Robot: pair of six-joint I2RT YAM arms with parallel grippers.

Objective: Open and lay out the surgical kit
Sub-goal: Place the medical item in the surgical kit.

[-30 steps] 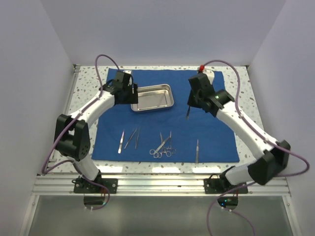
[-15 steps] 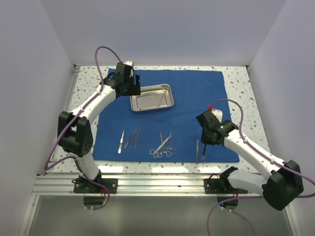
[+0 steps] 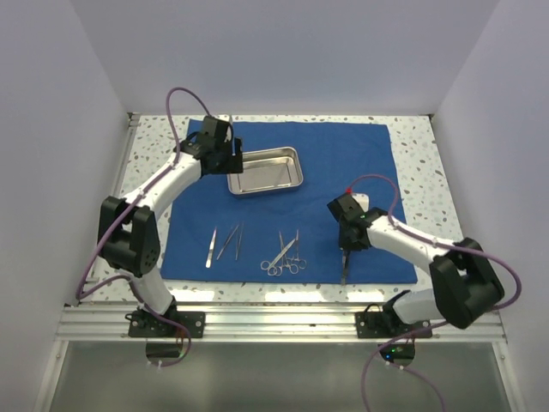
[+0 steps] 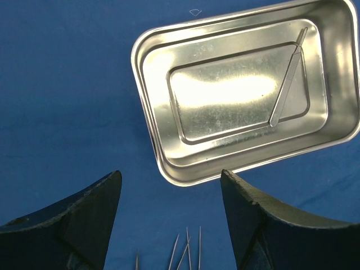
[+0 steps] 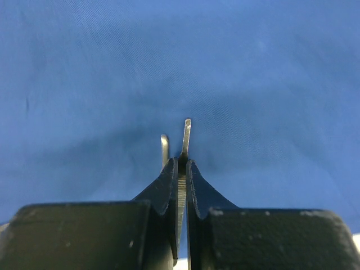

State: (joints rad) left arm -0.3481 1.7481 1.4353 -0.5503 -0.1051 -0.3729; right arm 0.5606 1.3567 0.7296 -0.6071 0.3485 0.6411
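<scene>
Right of the small shiny rectangular steel tray (image 3: 266, 170), royal-blue cloth wrap (image 3: 352, 159) lies bare: open passage. Just left of the tray hovers the black left gripper (image 3: 230, 161). In front of it, slim silver tweezers (image 3: 212, 246) and ring-handled clamps (image 3: 283, 256) form a row, the right gripper (image 3: 345, 251) at its right end.

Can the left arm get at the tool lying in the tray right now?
Probably yes: the left claw hangs open over the tray's edge, and nothing covers the tool inside.

One high view, two close
From high at the near edge the top camera looks down on the whole blue cloth (image 3: 343, 163); the left wrist camera faces down close over the tray (image 4: 152, 84), which both show; the right skims the cloth
</scene>
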